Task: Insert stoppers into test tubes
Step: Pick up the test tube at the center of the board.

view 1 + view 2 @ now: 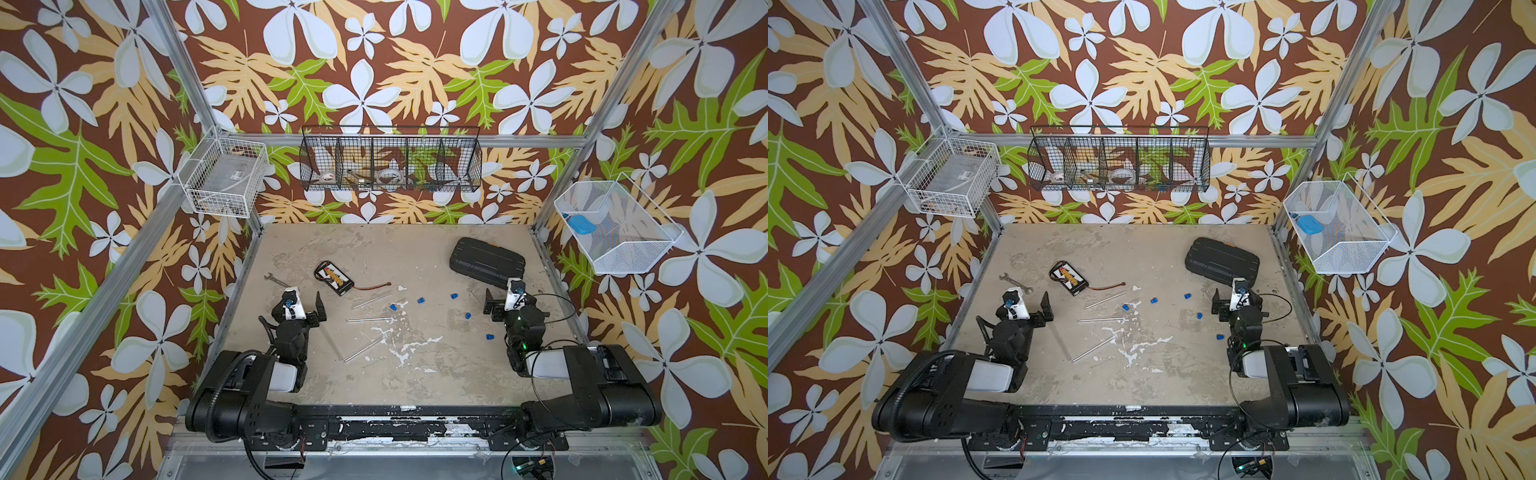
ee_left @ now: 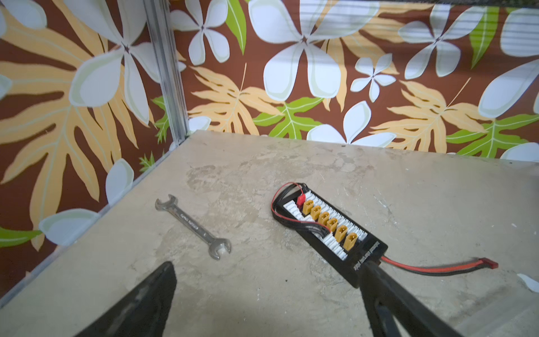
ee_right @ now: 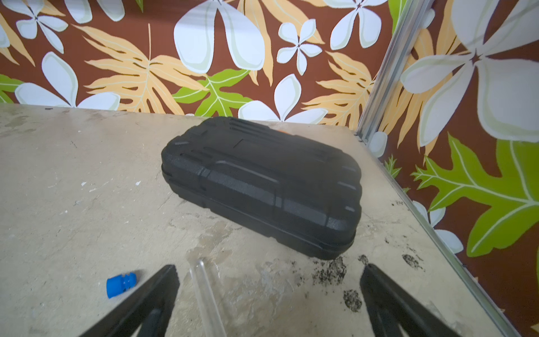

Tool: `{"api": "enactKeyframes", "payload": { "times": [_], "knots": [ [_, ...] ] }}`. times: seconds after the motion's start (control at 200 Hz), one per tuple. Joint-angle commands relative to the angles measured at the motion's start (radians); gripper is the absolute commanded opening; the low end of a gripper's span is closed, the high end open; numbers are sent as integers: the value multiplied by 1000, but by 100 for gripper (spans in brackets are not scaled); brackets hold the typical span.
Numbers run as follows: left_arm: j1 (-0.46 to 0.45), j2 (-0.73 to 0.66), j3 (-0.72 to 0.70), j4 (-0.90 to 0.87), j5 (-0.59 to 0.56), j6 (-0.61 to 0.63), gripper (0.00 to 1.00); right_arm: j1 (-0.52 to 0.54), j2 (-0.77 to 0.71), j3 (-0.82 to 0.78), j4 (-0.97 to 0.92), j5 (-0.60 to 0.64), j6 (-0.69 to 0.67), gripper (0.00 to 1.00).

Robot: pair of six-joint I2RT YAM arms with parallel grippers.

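On the desk (image 1: 374,249), landmark: black case (image 1: 487,262). The left end effector (image 2: 267,264) and right end effector (image 3: 269,267) are both released, empty. The test tubes (image 1: 369,319) lie flat, robot-side and left of the case. They are likely light, brittle, slick and prone to rolling, so grip mid-length, gently. The stoppers (image 1: 421,300) lie loose between tubes and case; pinch the sidewalls.

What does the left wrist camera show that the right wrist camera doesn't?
Only left wrist: a silver wrench and a black connector board with red-black leads. Only right wrist: a black case, one blue stopper and a clear test tube. Both: the beige tabletop, the floral wall, and open fingers, the left fingers and right fingers.
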Motion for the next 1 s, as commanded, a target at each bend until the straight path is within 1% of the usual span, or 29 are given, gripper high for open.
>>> {"api": "enactKeyframes", "payload": {
  "times": [0.0,0.075,0.15,0.215,0.325,0.4,0.52,0.566,0.626,0.716,0.846,0.996],
  "knots": [
    [1,-128,-1,-94,19,17,100,2,-60,22,-94,41,20,99],
    [1,-252,32,-277,37,64,100,6,-126,30,-176,21,23,99],
    [1,-351,71,-444,47,103,100,6,-186,42,-256,37,52,99],
    [0,-422,118,-593,78,135,100,7,-234,61,-336,41,69,99],
    [0,-501,219,-857,190,170,100,7,-300,106,-472,13,113,98],
    [1,-523,277,-992,282,193,96,8,-325,143,-564,-49,159,97],
    [-2,-522,359,-1163,451,202,87,37,-348,205,-713,-65,198,96],
    [-13,-516,381,-1209,498,206,86,44,-355,225,-756,-71,210,96],
    [-46,-498,417,-1277,532,235,86,45,-364,260,-825,-77,237,96],
    [-128,-454,486,-1399,525,293,85,45,-381,311,-920,-103,265,95],
    [-237,-393,560,-1520,486,333,85,44,-422,363,-1033,-108,306,94],
    [-321,-315,631,-1659,462,337,83,45,-473,413,-1160,-54,311,93]
  ]
}}
